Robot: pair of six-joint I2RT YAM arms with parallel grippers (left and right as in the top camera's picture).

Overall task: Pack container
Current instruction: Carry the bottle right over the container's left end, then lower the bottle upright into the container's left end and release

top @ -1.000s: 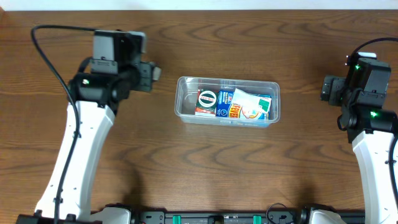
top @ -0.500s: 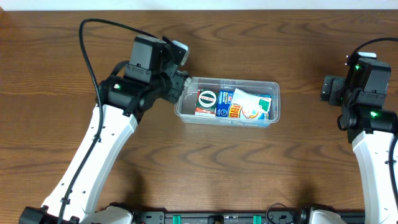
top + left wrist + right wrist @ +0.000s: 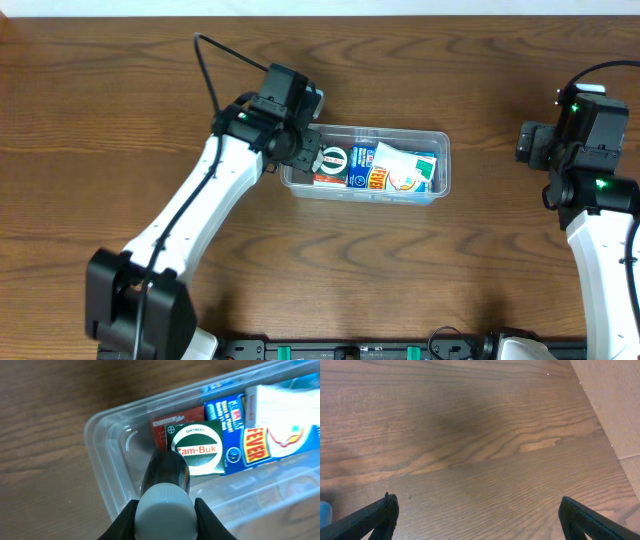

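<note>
The clear container (image 3: 440, 142) sits at the table's middle and holds a green Zam-Buk box (image 3: 333, 158), a blue box (image 3: 366, 170) and a white-and-green pack (image 3: 405, 168). My left gripper (image 3: 305, 150) is over the container's left end, shut on a dark bottle with a white cap (image 3: 165, 505). In the left wrist view the bottle hangs above the container's left end (image 3: 107, 467), next to the Zam-Buk box (image 3: 196, 454). My right gripper (image 3: 480, 517) is open and empty over bare wood; in the overhead view it (image 3: 535, 145) is far right of the container.
A wall or board edge (image 3: 615, 405) shows at the right of the right wrist view. The brown wooden table (image 3: 120, 230) surrounds the container.
My left arm has swung right from the table's left side to the container's left end, carrying the bottle. The right arm has not moved.
</note>
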